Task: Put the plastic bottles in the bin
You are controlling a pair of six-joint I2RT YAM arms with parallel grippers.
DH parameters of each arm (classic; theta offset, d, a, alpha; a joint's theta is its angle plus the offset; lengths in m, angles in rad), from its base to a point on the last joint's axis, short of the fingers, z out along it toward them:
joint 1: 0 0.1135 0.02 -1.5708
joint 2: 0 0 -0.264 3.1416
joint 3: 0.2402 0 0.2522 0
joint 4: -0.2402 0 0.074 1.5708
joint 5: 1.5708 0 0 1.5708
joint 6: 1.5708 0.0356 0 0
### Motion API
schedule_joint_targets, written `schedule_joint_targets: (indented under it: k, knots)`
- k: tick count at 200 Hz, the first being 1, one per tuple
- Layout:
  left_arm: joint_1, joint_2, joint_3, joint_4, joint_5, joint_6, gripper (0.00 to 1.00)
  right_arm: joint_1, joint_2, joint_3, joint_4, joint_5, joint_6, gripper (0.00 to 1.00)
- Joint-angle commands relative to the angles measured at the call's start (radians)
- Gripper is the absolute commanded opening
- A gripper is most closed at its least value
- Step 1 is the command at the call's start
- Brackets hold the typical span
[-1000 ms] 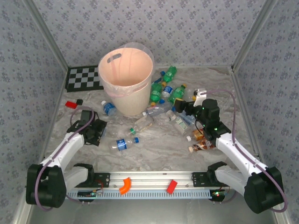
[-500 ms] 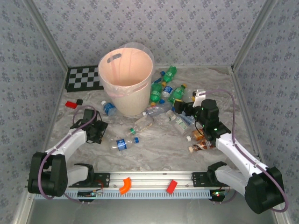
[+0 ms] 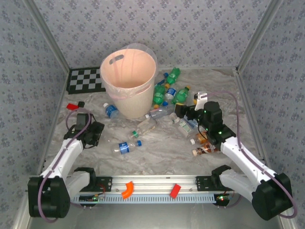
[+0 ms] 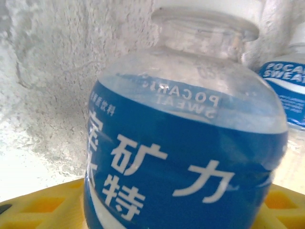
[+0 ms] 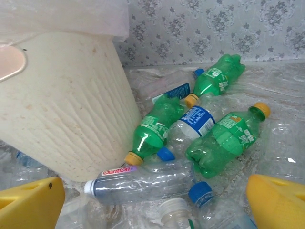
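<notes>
A clear plastic bottle with a blue label (image 4: 186,143) sits between the yellow fingers (image 4: 43,210) of my left gripper (image 3: 88,135), which is shut on it at the table's left. The pale pink bin (image 3: 131,102) stands at the back centre. Green bottles (image 3: 159,93) and clear ones (image 3: 159,112) lie heaped to its right. My right gripper (image 3: 178,110) hovers open over that heap, its fingers either side of a clear "Ganten" bottle (image 5: 143,183) and a blue-capped one (image 5: 200,193). Two more clear bottles (image 3: 126,147) lie mid-table, and amber ones (image 3: 205,150) lie under the right arm.
A checkerboard (image 3: 85,80) lies at the back left, with a red block (image 3: 72,106) and a small black one (image 3: 81,103) nearby. An orange piece (image 3: 127,189) and a red block (image 3: 175,190) rest on the front rail. Patterned walls enclose the table.
The left gripper has closed onto the blue-labelled bottle and the arm has barely moved. The right gripper has edged left over the bottle heap, still open.
</notes>
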Motion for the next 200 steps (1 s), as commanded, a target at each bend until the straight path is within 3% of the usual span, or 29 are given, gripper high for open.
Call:
schedule_joint_targets:
  k: [1,52,103,159,200]
  knots:
    - [0.022,-0.055,0.084,-0.041,-0.02,0.061,0.64,0.03,-0.061,0.037,-0.081,-0.009,-0.002,0.99]
    - [0.023,-0.118,0.282,-0.048,-0.097,0.226,0.64,0.137,-0.101,0.091,-0.1,0.007,0.01,1.0]
    - [-0.021,-0.061,0.554,-0.025,-0.093,0.449,0.65,0.286,-0.065,0.175,-0.146,0.099,-0.023,0.99]
    - [-0.138,0.08,0.853,0.078,-0.074,0.758,0.63,0.406,-0.046,0.233,-0.197,0.173,-0.061,0.99]
    - [-0.203,0.251,1.036,0.096,-0.007,0.858,0.63,0.487,-0.06,0.243,-0.218,0.211,-0.092,0.99]
